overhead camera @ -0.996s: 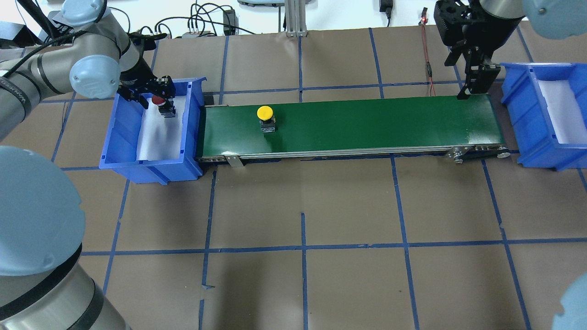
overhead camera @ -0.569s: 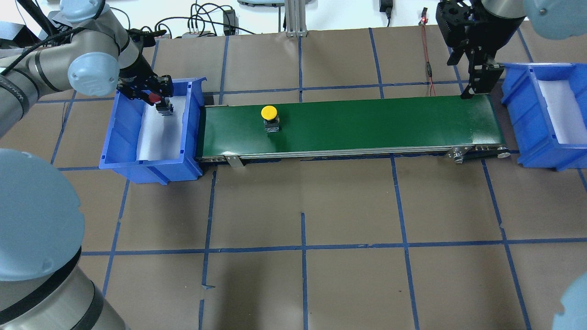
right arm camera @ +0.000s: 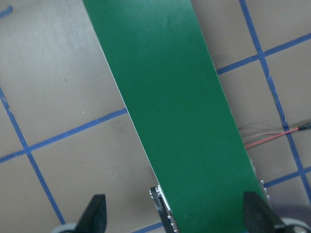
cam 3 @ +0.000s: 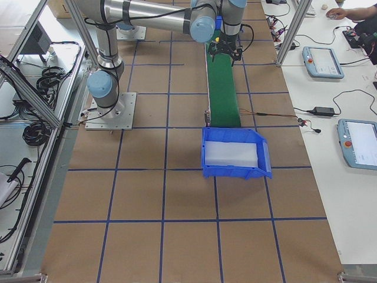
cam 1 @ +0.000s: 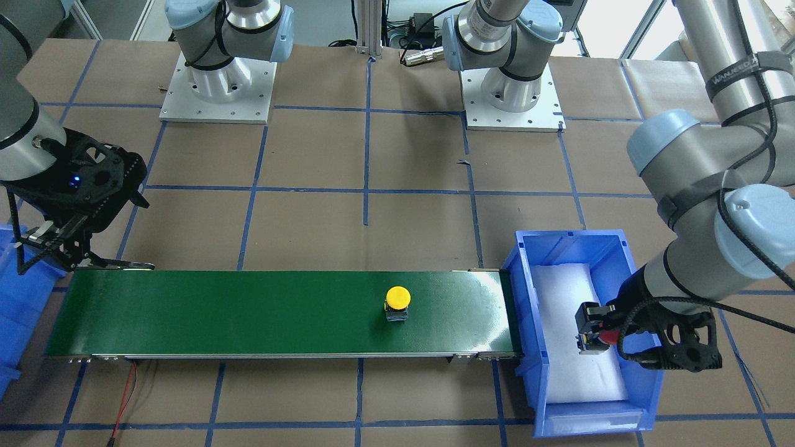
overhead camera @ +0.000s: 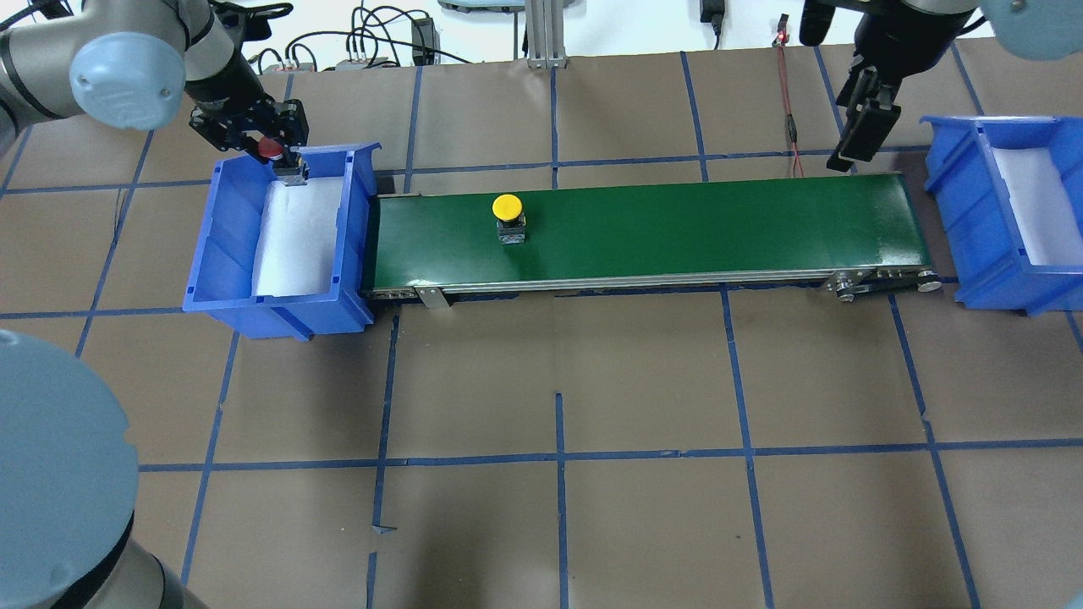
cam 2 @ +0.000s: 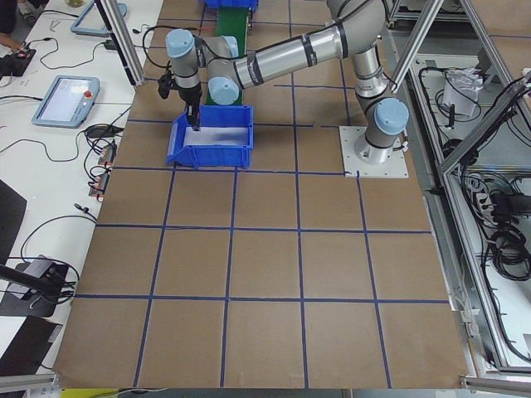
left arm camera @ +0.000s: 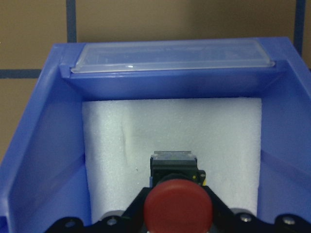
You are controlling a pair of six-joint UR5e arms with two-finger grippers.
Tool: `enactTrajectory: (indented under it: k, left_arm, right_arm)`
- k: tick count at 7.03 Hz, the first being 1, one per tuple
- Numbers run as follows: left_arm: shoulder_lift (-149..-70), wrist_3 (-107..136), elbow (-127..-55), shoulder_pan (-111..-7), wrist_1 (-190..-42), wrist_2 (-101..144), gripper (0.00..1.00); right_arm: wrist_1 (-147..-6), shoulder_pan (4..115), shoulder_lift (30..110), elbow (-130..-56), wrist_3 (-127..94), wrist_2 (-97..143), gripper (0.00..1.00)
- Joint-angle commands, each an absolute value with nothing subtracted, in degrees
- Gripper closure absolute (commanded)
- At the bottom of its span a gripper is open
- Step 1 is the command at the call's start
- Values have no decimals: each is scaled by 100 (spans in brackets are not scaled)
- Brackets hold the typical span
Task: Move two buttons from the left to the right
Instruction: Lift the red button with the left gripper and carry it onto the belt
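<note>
Buttons stand well apart. The red button (left arm camera: 178, 204) is clamped between the fingers of my left gripper (overhead camera: 282, 159), cap toward the wrist camera and its black base pointing away, out over the foam (left arm camera: 170, 126). It hangs inside the left bin (overhead camera: 220, 245), near the bin's far end. From the wrist view the base looks lifted off the foam, though I can't tell by how much. In the front view the same button (cam 1: 611, 337) shows as a sliver of red between the finger pads, over the foam.

The yellow button (overhead camera: 508, 207) stands upright on the green belt (overhead camera: 677, 228), cap up, in the belt's left half and not far from the left bin. Nothing touches it. The front view puts it (cam 1: 397, 297) about midway across the belt's width.

My right gripper (right arm camera: 175, 213) hovers above the belt's right end, at its far edge, with its fingers spread wide and nothing between them. Just past that end sits the right bin (overhead camera: 956, 220), lined with white foam.
</note>
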State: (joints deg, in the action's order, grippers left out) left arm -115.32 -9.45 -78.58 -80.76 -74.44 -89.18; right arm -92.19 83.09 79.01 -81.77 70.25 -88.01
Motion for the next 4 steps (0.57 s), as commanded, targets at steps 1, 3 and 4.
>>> enactTrajectory:
  k: [1,3,4]
  left_arm:
    - [-11198,-181,-7822,-8741,-7760,-8938,62]
    - [-11311,525,-7971,-9454,-7708,-8930,62]
    - [-11303,797,-8154,-9544,-7656,-8921,62]
  right_arm:
    - [-9105,8717,8086,-8156,4412,-8841,0]
    - [-9106,8842,8086,-8156,2909,-8877,0]
    - [-9097,8850,8112,-8165,2083,-8877,0]
